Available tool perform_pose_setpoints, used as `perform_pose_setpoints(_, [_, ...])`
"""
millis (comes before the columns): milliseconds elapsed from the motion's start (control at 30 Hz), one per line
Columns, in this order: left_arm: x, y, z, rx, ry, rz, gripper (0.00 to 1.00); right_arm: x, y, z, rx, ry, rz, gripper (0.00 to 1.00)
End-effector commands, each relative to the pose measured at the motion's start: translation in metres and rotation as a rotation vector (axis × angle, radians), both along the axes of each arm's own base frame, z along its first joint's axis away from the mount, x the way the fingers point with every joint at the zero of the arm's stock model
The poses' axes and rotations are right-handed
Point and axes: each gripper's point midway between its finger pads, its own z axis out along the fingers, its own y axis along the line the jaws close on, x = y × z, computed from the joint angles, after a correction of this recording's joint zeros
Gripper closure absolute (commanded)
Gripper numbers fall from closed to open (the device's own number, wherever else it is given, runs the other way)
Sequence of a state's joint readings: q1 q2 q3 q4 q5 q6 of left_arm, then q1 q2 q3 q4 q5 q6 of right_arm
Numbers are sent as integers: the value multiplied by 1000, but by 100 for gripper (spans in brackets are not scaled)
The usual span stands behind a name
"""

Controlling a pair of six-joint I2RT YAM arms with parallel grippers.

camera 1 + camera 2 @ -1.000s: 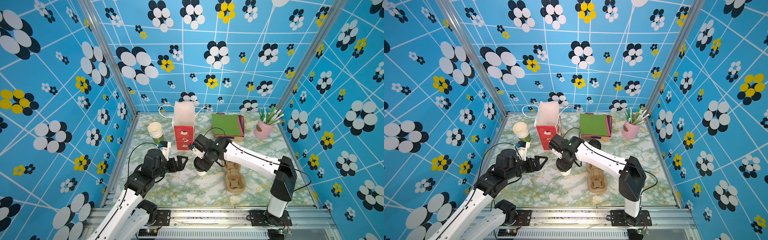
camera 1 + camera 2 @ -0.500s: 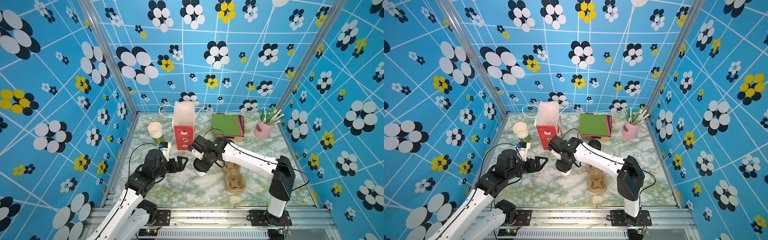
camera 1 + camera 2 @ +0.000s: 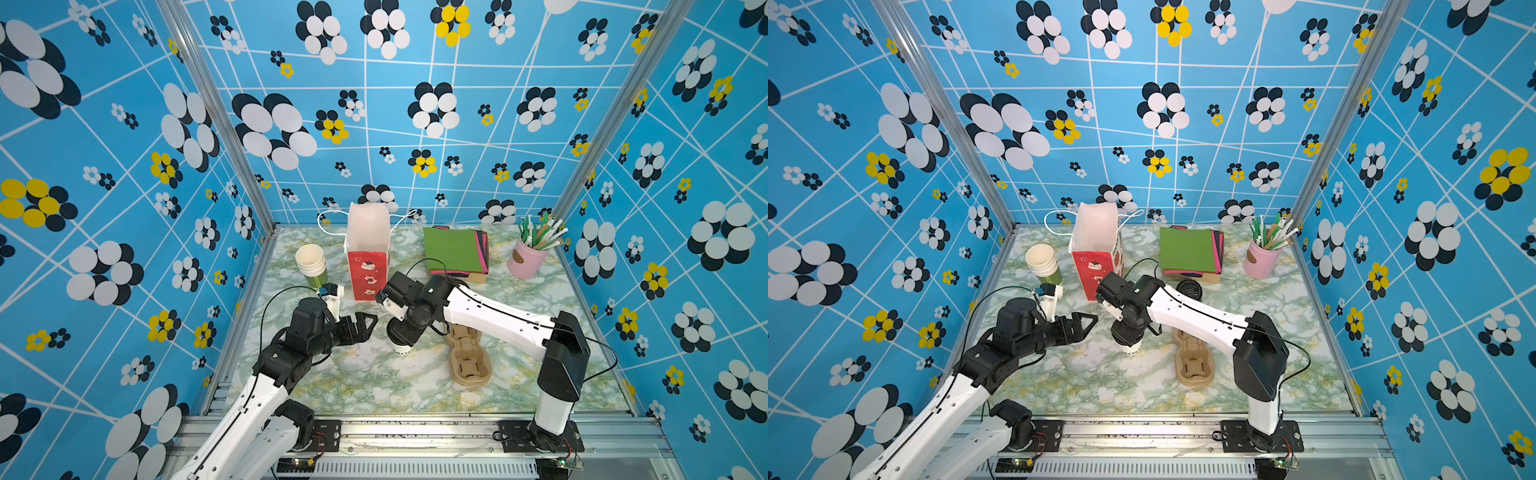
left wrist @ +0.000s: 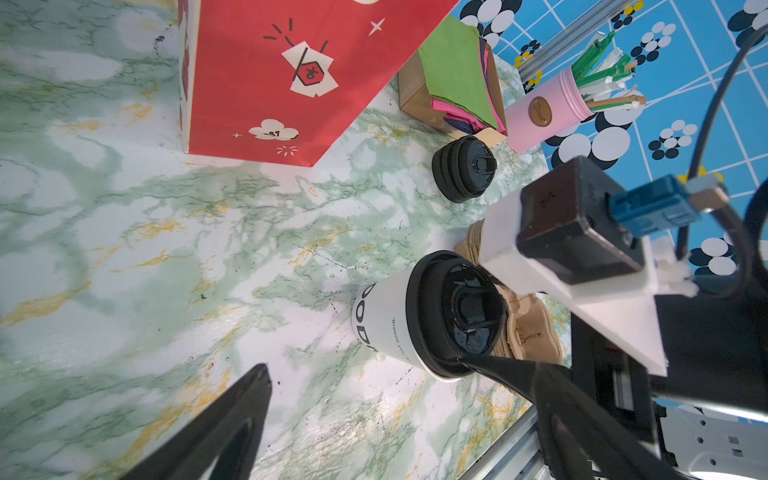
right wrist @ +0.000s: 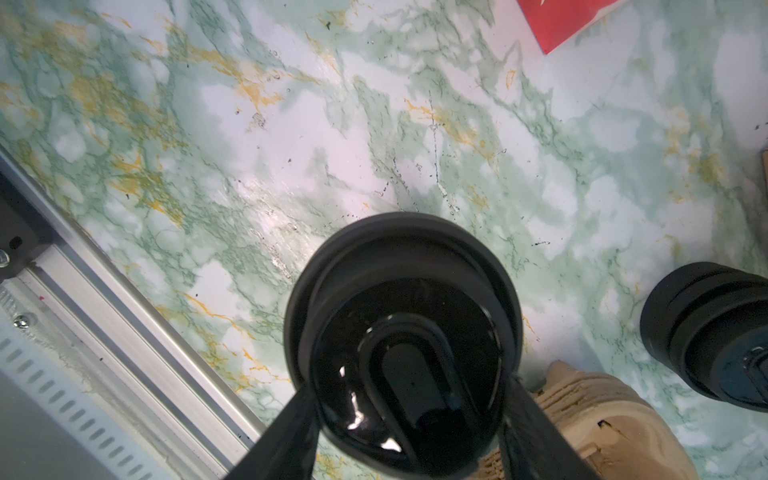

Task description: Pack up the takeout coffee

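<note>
The takeout coffee (image 3: 401,350) (image 3: 1131,347), a small white cup with dark lettering and a black sip lid, stands upright on the marble tabletop in front of the red paper bag (image 3: 368,270). My right gripper (image 5: 407,395) comes down on it from above, with a finger pressed against each side of the lid (image 5: 399,291). My left gripper (image 3: 366,326) (image 4: 365,365) is open just left of the cup (image 4: 384,320). In the left wrist view one fingertip overlaps the lid's rim, and I cannot tell if it touches. Nothing lies between its fingers.
A brown cardboard cup carrier (image 3: 469,357) lies just right of the cup. A stack of black lids (image 3: 1190,289) sits behind it. Lidless cups (image 3: 311,259) stand at the back left, with coloured napkins (image 3: 455,249) and a pink straw holder (image 3: 525,259) at the back right.
The right gripper and the cup have edged very slightly to the left. The left arm has shifted very slightly to the right.
</note>
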State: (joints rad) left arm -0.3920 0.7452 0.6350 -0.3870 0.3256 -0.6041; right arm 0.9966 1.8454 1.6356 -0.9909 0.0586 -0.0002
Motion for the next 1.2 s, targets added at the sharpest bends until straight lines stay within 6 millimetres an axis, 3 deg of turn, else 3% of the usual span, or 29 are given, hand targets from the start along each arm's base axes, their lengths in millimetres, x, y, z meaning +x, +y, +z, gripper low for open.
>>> perform_pose_setpoints(0, [3, -1, 1, -19, -5, -2, 1, -13, -6, -16, -54, 66, 9, 38])
perform_pose_setpoints(233, [4, -2, -1, -19, 0, -3, 1, -15, -2, -9, -37, 80, 19, 37])
perform_pose_setpoints(867, [4, -7, -8, -36, 34, -17, 0, -30, -7, -31, -96, 184, 29, 36])
perform_pose_setpoints(1167, [-2, -10, -18, -68, 73, -25, 10, -31, -15, -40, -118, 181, 12, 38])
